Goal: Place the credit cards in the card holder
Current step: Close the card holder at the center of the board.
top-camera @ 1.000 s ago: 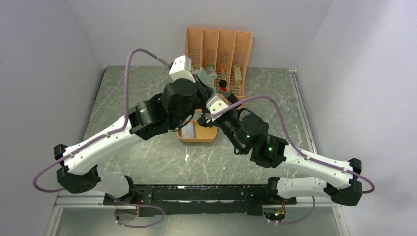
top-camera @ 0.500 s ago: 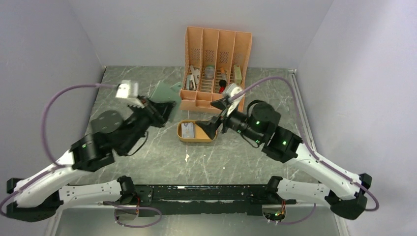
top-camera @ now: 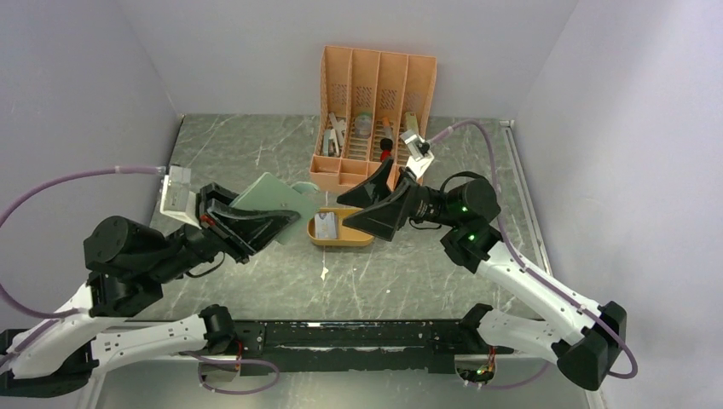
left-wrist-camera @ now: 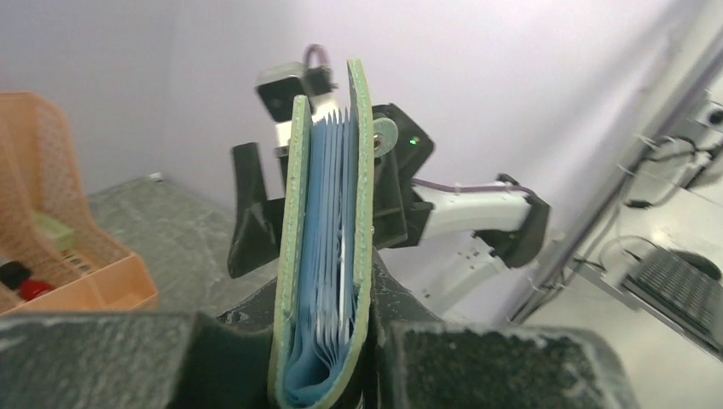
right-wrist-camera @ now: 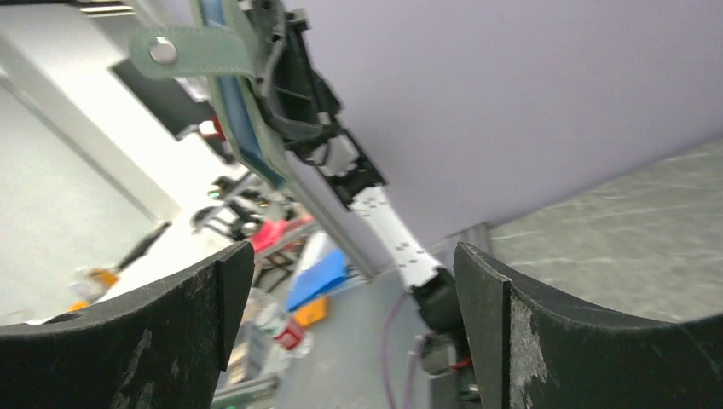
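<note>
One greyish flat card (top-camera: 325,226) lies in the shallow orange oval tray (top-camera: 341,243) on the table. The flat grey-green bifold card holder (top-camera: 271,198) is raised just left of the tray, clamped at its fold by the left gripper (top-camera: 232,228). The right gripper (top-camera: 370,201) hangs above the tray, spread wide and empty. To do this step well, I judge, it should move to the raised card holder and grip its free side. Only the left wrist view shows the pale blue pockets barely fanned. The right wrist view shows the snap strap (right-wrist-camera: 192,53) hanging loose.
</note>
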